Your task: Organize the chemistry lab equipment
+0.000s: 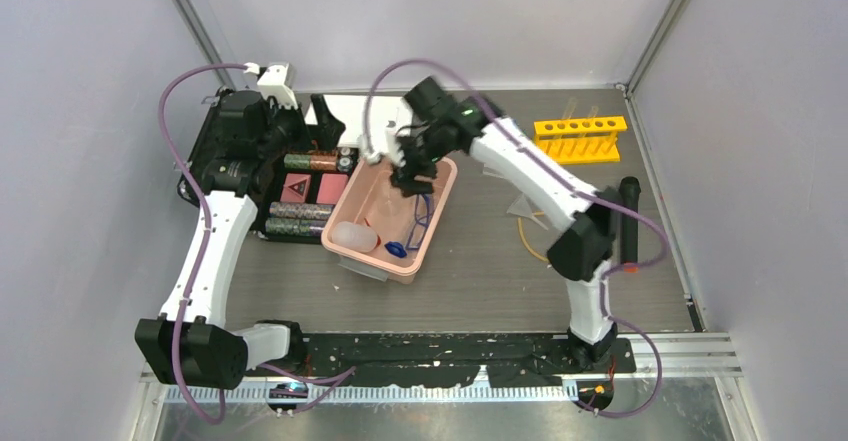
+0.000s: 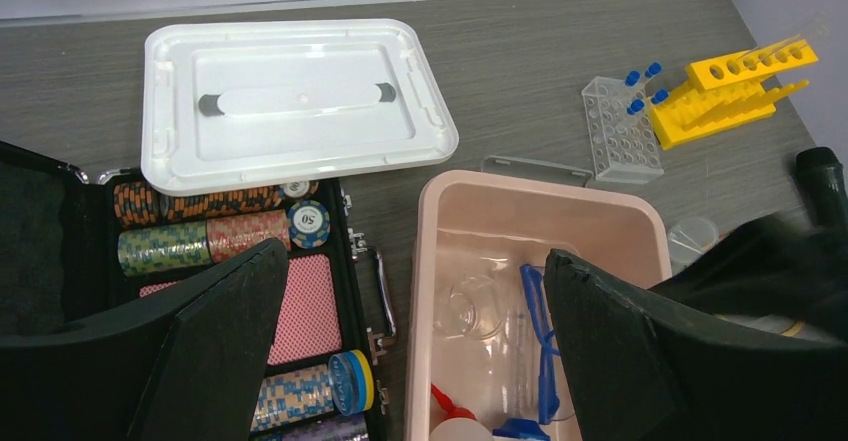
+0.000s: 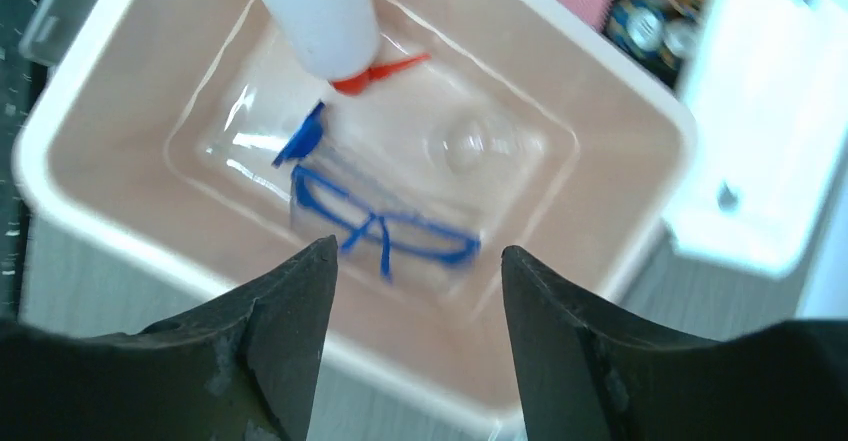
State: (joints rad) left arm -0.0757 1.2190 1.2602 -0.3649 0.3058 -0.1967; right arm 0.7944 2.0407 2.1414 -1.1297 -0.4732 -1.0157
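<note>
Your right end effector hangs over the pink tub, its jaws spread and holding nothing. Your left end effector is spread wide too, also holding nothing, over the gap between the tub and the black chip case on its left.

The tub is smooth plastic, rectangular with rounded corners, and holds four things:
- One white bottle lies on its side at the near left, with its red cone nozzle towards the far end.
- One pair of glasses, with thin blue frames and clear lenses, lies flat on the bottom. Its long axis runs near to far along the tub.
- One clear round cup sits at the far end.
- One small blue piece lies at the near end, beside the glasses.

On the table to the far right of the tub stands one clear tray, a gridded block. Four tubes with blue caps stand upright in it. Just to its right is one yellow rack. Its bar of round holes has its long axis running left to right.

One thin yellow tubing curves on the table, right of the tub. The white lid, flat with rounded corners, lies at the far left.
</note>
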